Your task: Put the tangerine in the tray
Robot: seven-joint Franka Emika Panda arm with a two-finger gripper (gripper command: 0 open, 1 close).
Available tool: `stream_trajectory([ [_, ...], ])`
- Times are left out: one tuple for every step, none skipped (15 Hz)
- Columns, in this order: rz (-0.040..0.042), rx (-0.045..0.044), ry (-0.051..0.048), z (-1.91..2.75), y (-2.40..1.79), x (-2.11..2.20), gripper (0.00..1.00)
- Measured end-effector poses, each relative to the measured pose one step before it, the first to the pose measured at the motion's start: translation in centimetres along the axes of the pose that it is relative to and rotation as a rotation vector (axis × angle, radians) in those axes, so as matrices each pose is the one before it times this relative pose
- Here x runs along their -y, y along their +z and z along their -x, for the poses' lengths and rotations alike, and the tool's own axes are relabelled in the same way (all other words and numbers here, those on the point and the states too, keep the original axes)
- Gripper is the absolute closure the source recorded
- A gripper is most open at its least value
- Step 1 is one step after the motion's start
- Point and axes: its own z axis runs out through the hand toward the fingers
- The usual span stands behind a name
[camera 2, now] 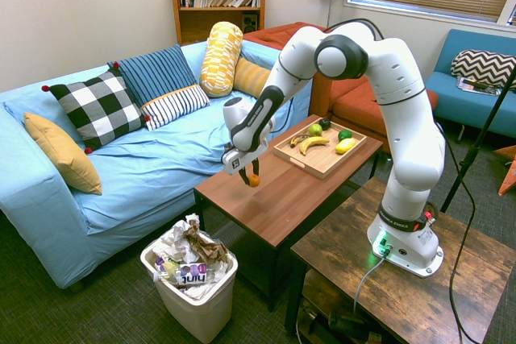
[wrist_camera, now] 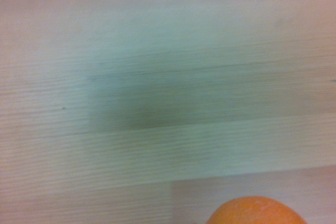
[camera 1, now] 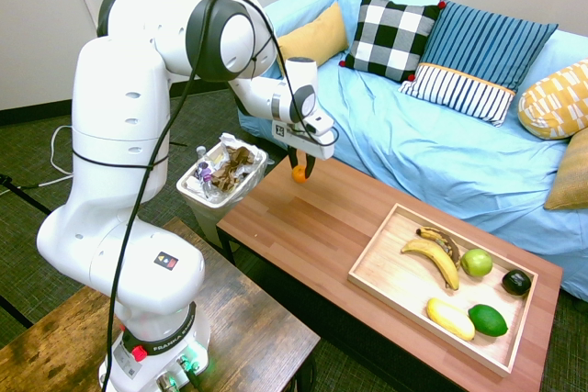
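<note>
**Tangerine lifted, tray delivery pending**

I have one tangerine (camera 1: 299,173) clamped in my end effector (camera 1: 300,170), held above the tabletop (camera 1: 303,227) at the end far from the tray (camera 1: 378,263). Carry and release remain. Tray holds: two bananas, one green apple, one lime, one yellow fruit, one dark fruit.

tangerine (camera 1: 299,173) is up in the gripper (camera 1: 300,172) over the coffee table (camera 1: 303,227), tray (camera 1: 377,268) at the table's other end, sofa (camera 1: 413,144) behind, waste bin (camera 1: 216,192) beside the table
</note>
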Motion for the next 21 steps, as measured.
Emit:
stream_trajectory([
  [-0.0091,-0.00609,0.02668,-2.005,-1.838,-1.809,1.0],
  [-0.00806,-0.00274,0.03077,-2.309,-1.418,-2.009,1.0],
  [-0.0073,-0.00199,0.0333,-2.732,-1.157,-2.141,1.0],
  [-0.004,-0.00164,0.03673,-2.752,-0.509,-2.146,1.0],
  [0.00183,0.00027,0.03908,-2.67,0.106,-2.101,1.0],
  [0.00537,0.00476,0.04232,-2.584,0.448,-2.106,1.0],
  [0.00337,0.00702,0.0426,-2.268,0.595,-1.667,1.0],
  [0.00167,0.00678,0.04516,-1.951,0.751,-1.281,1.0],
  [-0.00015,0.0082,0.04473,-1.779,1.046,-0.889,1.0],
  [0.00184,0.00261,0.03753,-1.505,1.228,-0.518,1.0],
  [0.00607,0.00285,0.03443,-1.247,1.337,-0.304,1.0],
  [0.00705,0.00619,0.03787,-1.131,1.254,-0.212,1.0],
  [0.00867,0.00793,0.03919,-1.077,1.209,-0.159,1.0],
  [0.00673,0.00908,0.03506,-0.901,1.114,-0.044,1.0],
  [0.00502,0.0102,0.03694,-0.748,1.053,0.058,1.0],
  [0.00873,0.01353,0.03433,-0.655,1.268,0.002,1.0],
  [0.01314,0.01349,0.02892,-0.642,1.353,-0.033,1.0],
  [0.01707,0.00737,0.02556,-0.664,1.276,0.008,1.0],
  [0.01621,0.00766,0.02132,-0.526,1.187,0.095,1.0],
  [0.01462,0.00807,0.01285,-0.313,1.016,0.208,1.0],
  [0.01158,0.00723,0.00687,-0.237,0.693,0.233,1.0],
])
